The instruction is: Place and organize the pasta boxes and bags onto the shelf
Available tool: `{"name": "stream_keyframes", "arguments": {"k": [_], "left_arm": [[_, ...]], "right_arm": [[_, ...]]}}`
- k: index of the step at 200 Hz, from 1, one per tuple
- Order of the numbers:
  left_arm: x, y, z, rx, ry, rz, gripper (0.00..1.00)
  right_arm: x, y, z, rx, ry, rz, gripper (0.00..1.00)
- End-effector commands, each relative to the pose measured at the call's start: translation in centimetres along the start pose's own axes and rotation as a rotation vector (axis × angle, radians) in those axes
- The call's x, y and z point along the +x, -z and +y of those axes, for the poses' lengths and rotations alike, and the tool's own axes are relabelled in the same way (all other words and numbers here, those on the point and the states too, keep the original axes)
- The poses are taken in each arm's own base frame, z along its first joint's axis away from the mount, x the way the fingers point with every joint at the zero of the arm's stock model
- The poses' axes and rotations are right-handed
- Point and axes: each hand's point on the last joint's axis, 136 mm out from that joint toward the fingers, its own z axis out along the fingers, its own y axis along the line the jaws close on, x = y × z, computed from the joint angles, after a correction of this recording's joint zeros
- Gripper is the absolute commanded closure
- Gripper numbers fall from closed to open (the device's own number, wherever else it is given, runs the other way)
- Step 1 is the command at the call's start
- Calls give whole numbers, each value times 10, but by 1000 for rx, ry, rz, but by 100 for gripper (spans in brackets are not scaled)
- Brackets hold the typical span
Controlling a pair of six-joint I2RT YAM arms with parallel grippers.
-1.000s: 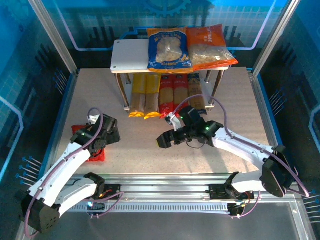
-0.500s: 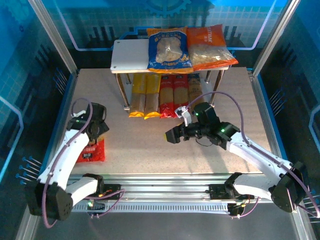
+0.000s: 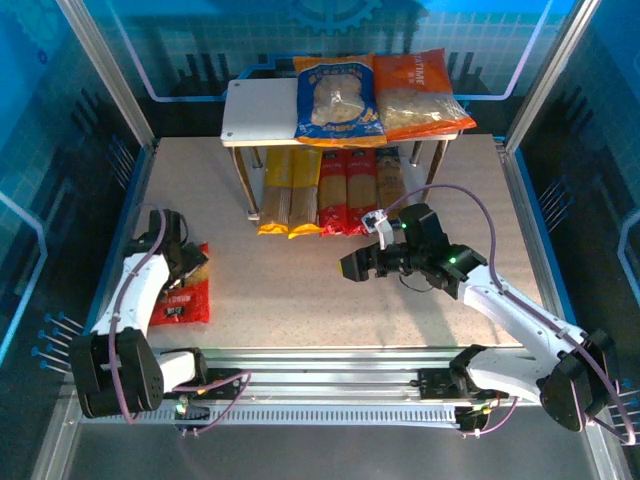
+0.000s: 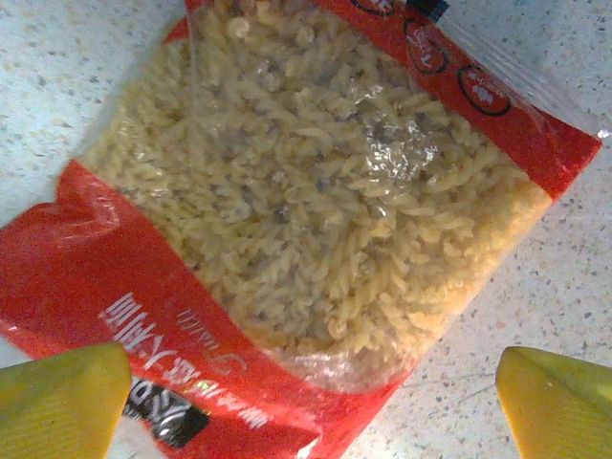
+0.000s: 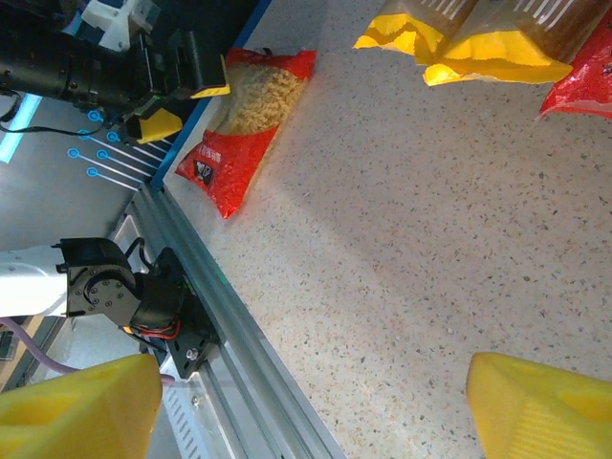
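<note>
Lower left: the red bag [image 3: 183, 298] lies flat on the table [image 3: 280, 300], with the left gripper [image 4: 311, 402] above it, jaws apart. Centre: the right gripper [image 3: 358, 267], jaws apart, holds nothing. Upper centre: the shelf [image 3: 258, 108] carries the blue bag [image 3: 338, 98] and orange bag [image 3: 420, 95] on top, and the pasta boxes [image 3: 330, 190] beneath.

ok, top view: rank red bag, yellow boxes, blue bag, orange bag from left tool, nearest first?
1. red bag, under left tool, near left.
2. yellow boxes, under top board, left.
3. blue bag, on top board, middle.
4. orange bag, top board, right.
</note>
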Motion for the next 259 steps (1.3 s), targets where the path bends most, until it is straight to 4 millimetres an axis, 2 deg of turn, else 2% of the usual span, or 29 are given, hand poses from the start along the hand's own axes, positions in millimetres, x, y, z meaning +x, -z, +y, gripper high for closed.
{"name": "stream_keyframes", "arguments": {"k": [1,46,70,105,129,145,215,259], "left_arm": [[-2,-13,-10,73,80,-11,1],[10,-40,-19,112,135,27,1],[25,-56,-32,170,137,90,1],[52,-74,-51,180,42,168,1],[52,-68,-56,132,-40,161,1],[58,-63,-66,202,-32,182,1],[97,-67,-105,278,-89,260,1],[117,-62,-128,306,-145,292,1]], "right_arm": [[0,0,-3,5,-15,12,16],[-1,0,-8,35,-23,17,16],[-1,-1,-12,48,-29,22,16],[0,-2,-16,57,-40,30,16],[1,-3,-17,61,-46,33,16],[1,-3,-18,67,-49,32,16],[0,0,-18,72,-56,25,16],[0,7,-18,87,-52,9,16]]}}
